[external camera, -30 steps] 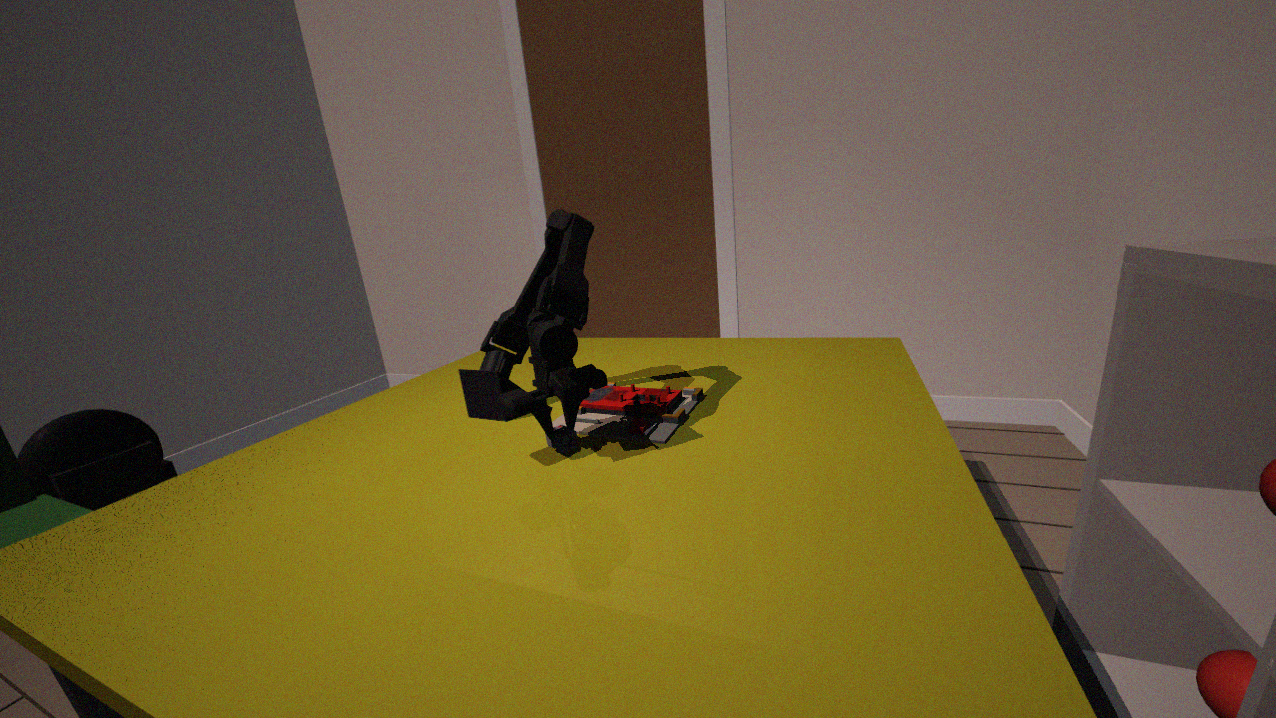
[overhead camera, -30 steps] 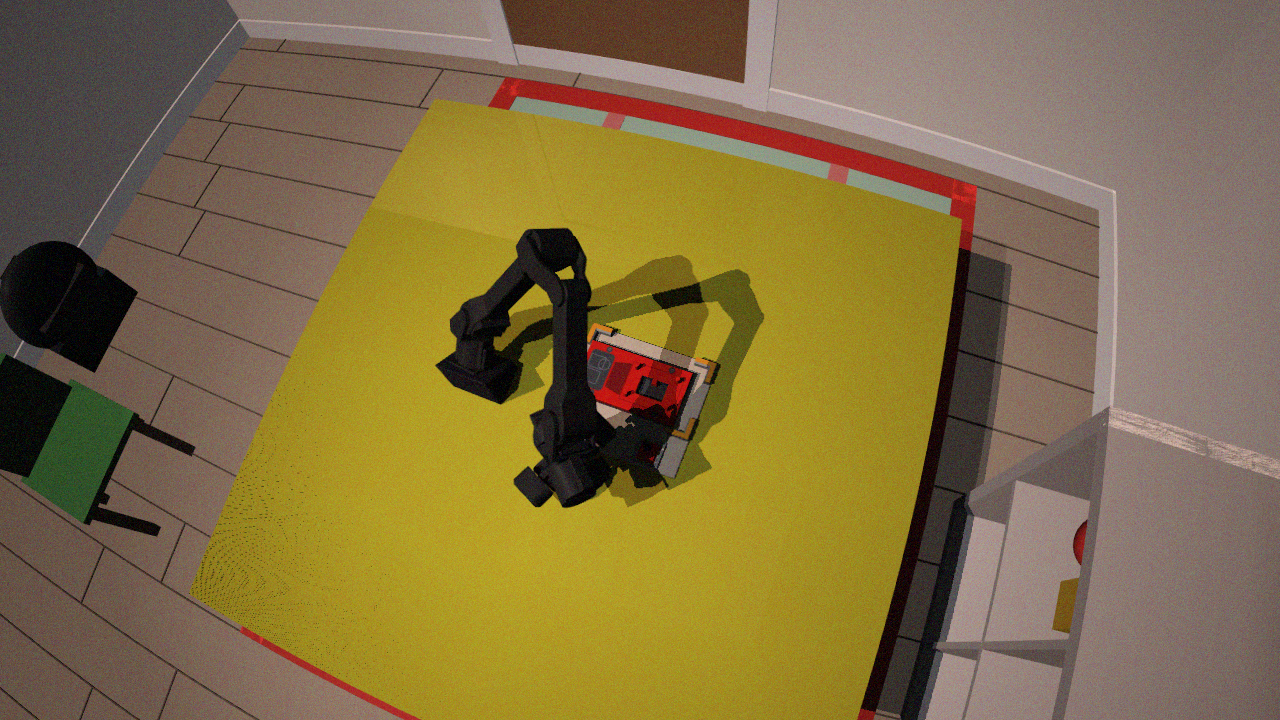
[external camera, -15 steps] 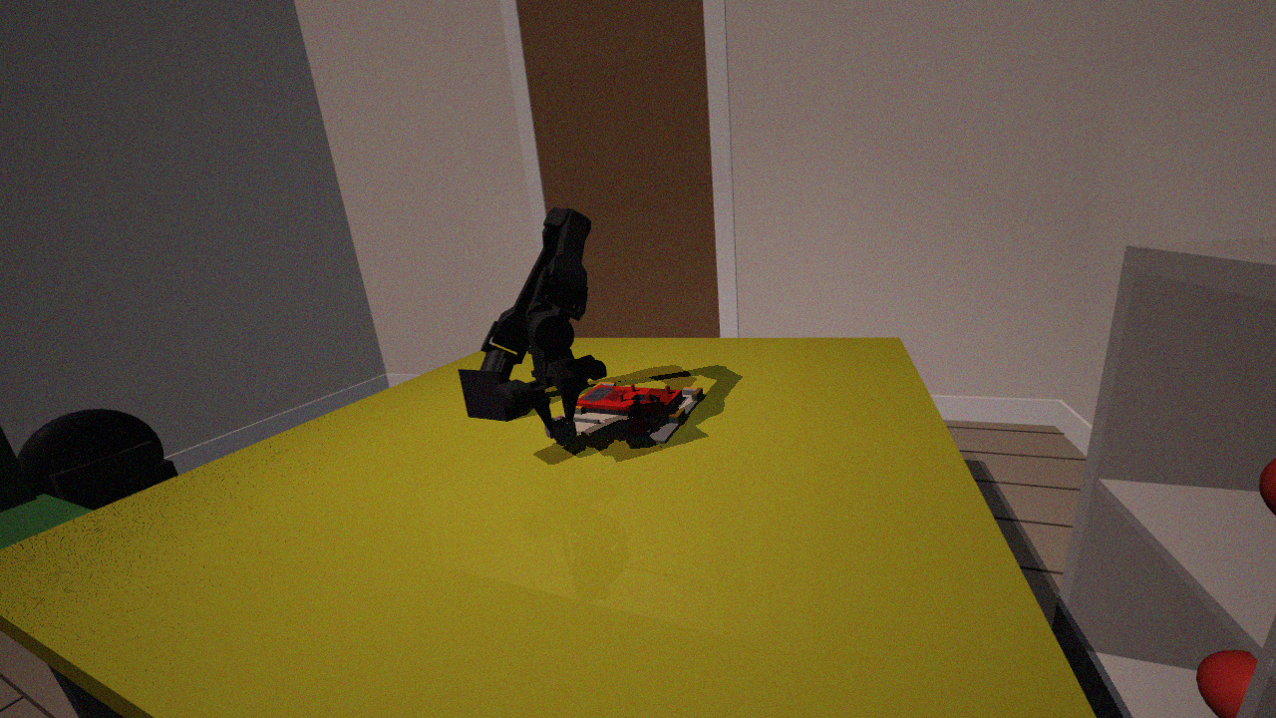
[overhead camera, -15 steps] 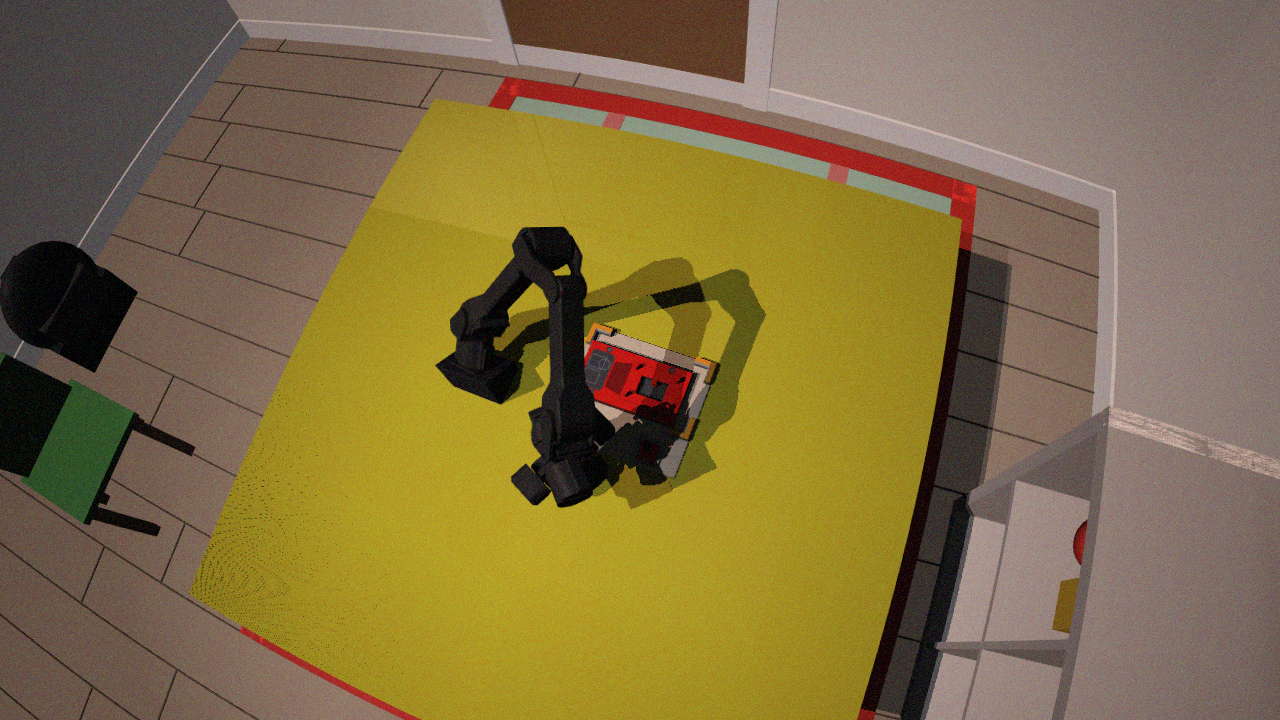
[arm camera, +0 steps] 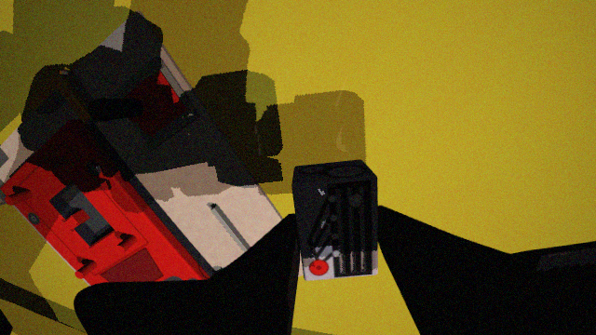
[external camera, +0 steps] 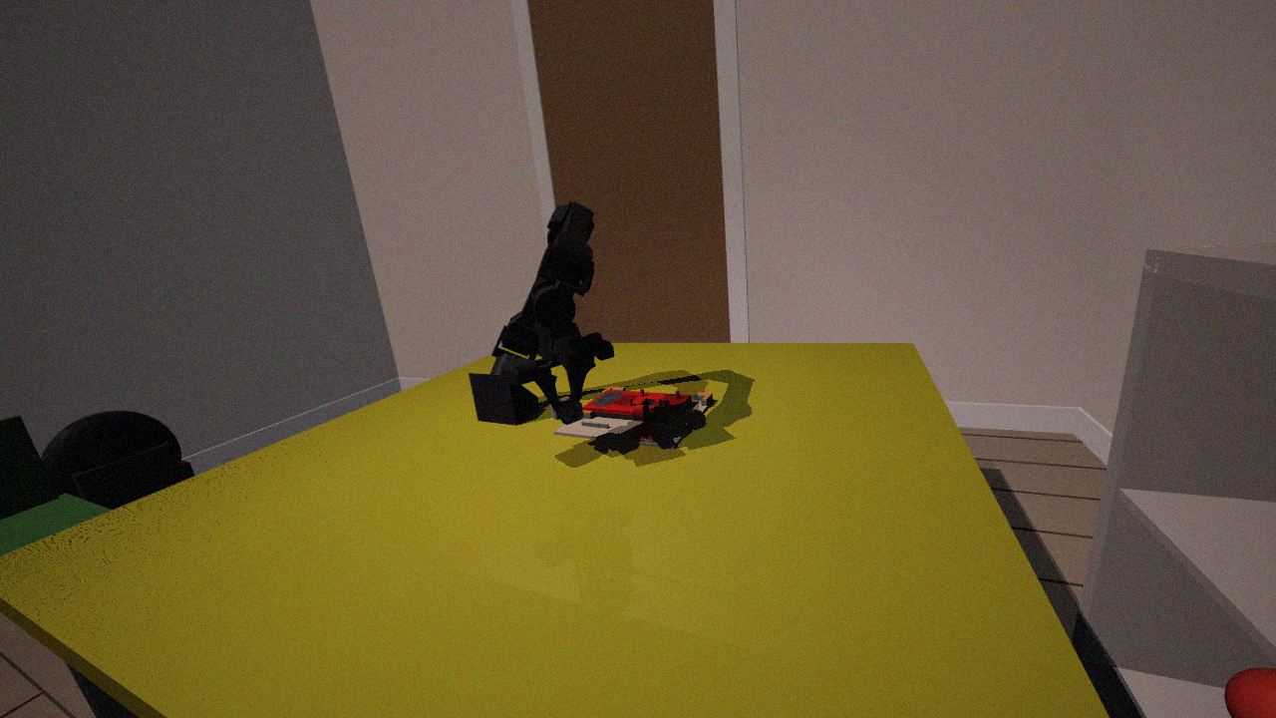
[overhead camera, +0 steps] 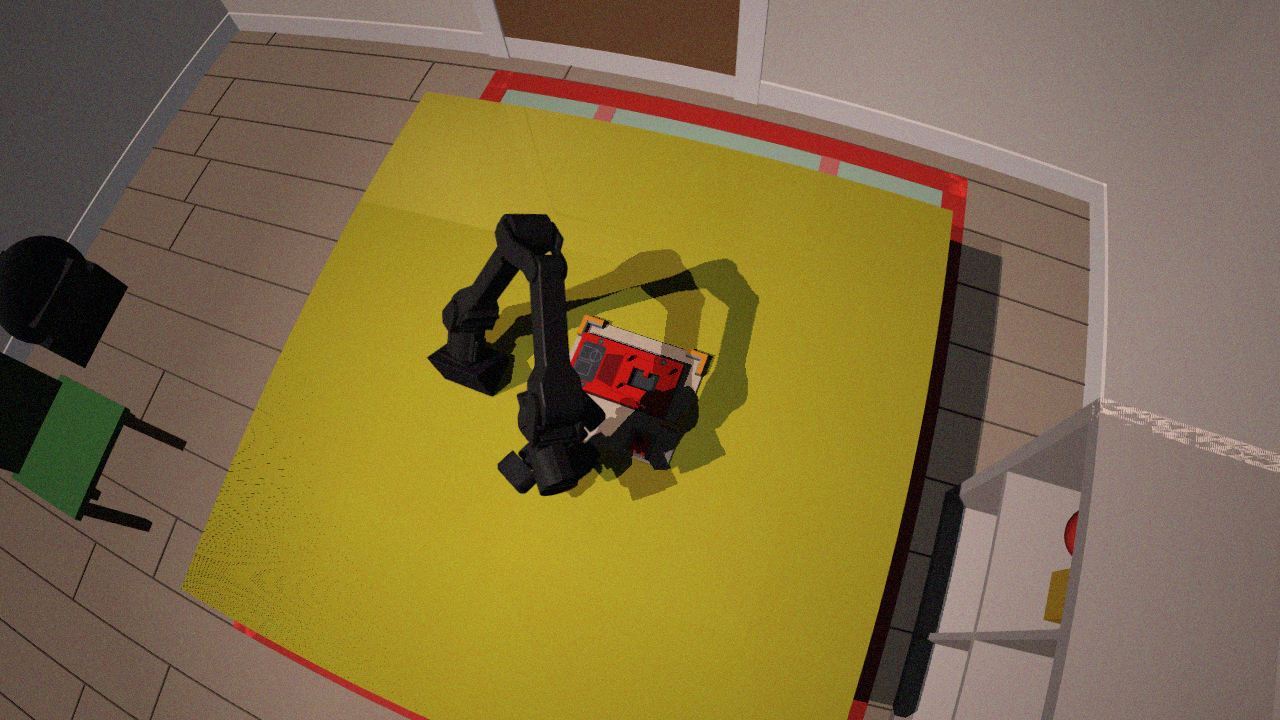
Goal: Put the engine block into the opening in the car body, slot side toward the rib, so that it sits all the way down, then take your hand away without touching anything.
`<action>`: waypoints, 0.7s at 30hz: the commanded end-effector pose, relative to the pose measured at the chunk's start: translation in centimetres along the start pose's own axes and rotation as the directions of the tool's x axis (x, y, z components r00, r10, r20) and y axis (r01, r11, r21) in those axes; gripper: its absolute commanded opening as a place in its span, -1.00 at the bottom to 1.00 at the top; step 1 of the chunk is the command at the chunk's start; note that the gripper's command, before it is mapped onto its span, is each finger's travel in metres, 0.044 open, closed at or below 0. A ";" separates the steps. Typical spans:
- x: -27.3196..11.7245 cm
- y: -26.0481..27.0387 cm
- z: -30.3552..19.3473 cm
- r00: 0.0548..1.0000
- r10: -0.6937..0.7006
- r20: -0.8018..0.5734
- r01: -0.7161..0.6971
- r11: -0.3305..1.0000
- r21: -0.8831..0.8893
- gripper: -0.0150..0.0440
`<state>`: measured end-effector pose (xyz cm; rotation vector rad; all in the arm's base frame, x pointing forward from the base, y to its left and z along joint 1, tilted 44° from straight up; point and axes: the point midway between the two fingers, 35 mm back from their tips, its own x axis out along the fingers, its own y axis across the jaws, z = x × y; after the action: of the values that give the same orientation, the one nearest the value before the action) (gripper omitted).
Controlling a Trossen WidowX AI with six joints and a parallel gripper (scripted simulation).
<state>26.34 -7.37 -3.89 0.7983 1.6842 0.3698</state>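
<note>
My gripper (external camera: 568, 399) (arm camera: 335, 219) is shut on the engine block (external camera: 569, 412) (arm camera: 313, 186), a dark block with a slotted face and a red dot. The block hangs above the table beside the pale board. The car body (overhead camera: 611, 386) (external camera: 638, 405) (arm camera: 126, 205) is a red panel with a dark grey bracket on it, lying left of the block in the wrist view. A second dark red area (arm camera: 151, 100) lies in shadow on the board. I cannot tell the opening or its rib clearly.
The pale board (external camera: 575, 430) (arm camera: 196, 205) has a narrow raised bar and lies on the yellow table (overhead camera: 760, 582) (external camera: 535, 536) (arm camera: 466, 116). Orange corner pieces (overhead camera: 703, 361) stand at its edge. The arm's shadow covers part of the board.
</note>
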 end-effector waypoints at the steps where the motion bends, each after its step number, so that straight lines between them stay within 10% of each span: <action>1: -1.6 -0.1 0.1 1.000 -0.008 0.007 0.008 1.000 -0.007 -0.49; 21: -6.0 0.4 -0.5 1.000 -0.008 0.005 0.008 0.999 0.035 -0.49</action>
<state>26.33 -11.09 0.60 0.8025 1.6822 0.3633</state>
